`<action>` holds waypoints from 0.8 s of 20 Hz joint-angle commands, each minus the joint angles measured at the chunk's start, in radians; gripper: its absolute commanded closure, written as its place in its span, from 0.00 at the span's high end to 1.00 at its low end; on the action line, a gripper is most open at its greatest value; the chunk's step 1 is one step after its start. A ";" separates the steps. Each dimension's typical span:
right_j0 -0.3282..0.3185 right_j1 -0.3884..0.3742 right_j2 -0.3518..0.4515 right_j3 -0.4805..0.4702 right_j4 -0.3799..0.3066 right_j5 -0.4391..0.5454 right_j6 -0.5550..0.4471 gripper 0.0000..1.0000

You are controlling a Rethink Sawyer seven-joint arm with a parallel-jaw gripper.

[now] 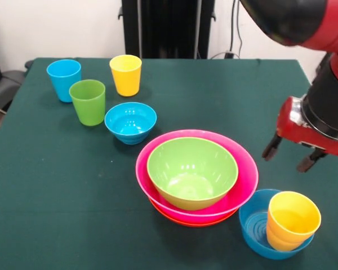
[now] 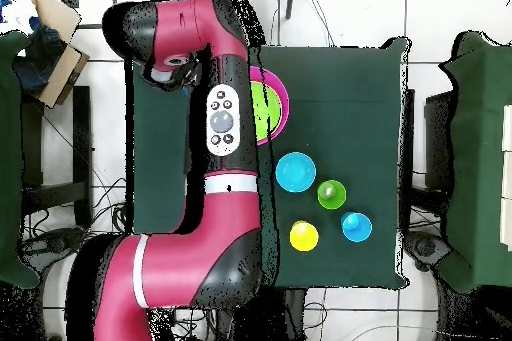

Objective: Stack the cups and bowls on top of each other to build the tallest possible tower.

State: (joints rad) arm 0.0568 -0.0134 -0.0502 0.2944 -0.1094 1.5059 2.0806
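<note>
Our end effector (image 1: 296, 158) hangs at the right of the front view, fingers spread wide and holding nothing. The squat yellow cup (image 1: 293, 219) sits directly below it in the frame, tilted inside a blue bowl (image 1: 253, 225) at lower right. We judge that cup the likeliest next pick. The lime bowl (image 1: 192, 171) nests in pink (image 1: 242, 180) over orange, centre frame, on the worktop (image 1: 56, 185)
</note>
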 commanded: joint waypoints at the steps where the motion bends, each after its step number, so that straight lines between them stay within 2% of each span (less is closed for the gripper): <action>1: 0.024 0.078 0.080 -0.003 0.021 -0.070 0.224 1.00; 9: 0.035 0.131 0.084 -0.055 0.043 -0.115 0.219 1.00; 13: 0.047 0.153 0.062 -0.075 0.032 -0.150 0.215 1.00; 16: 0.047 0.157 0.058 -0.074 0.032 -0.167 0.183 1.00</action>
State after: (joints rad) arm 0.0862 0.1009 -0.0504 0.2122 -0.0647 1.4240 2.1167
